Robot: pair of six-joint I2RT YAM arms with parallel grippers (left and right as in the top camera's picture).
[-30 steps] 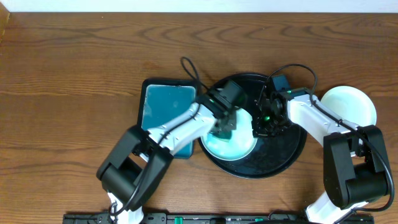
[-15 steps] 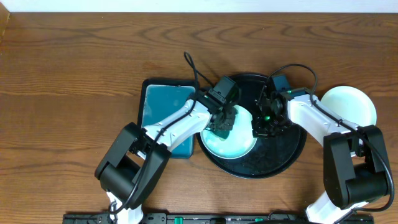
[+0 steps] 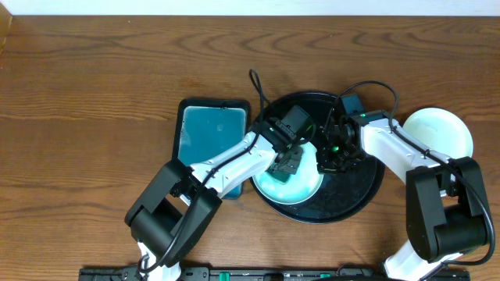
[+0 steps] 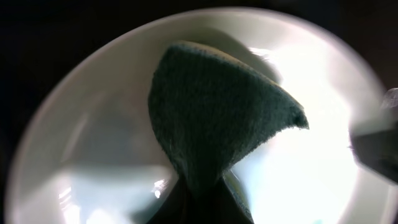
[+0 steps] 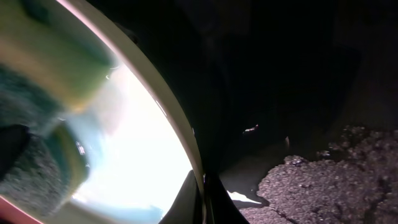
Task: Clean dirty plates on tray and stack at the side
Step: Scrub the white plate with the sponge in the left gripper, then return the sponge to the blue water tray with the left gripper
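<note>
Shifted slightly toward the robot's base since a second ago, the left jaws clamp a dark cloth (image 4: 211, 112) against the plate (image 3: 305, 187) lying in the tray (image 3: 363, 191). Right jaws are closed on that plate's right rim. Right of the tray, a second plate (image 3: 439, 131) sits on the counter (image 3: 94, 94).

Warm brown wooden tabletop (image 3: 86, 86) with wavy, looping grain running from left to right, evenly lit without hard shadows, bordered along the far edge by a narrow pale strip (image 3: 312, 6), whether wall or floor not discernible.
</note>
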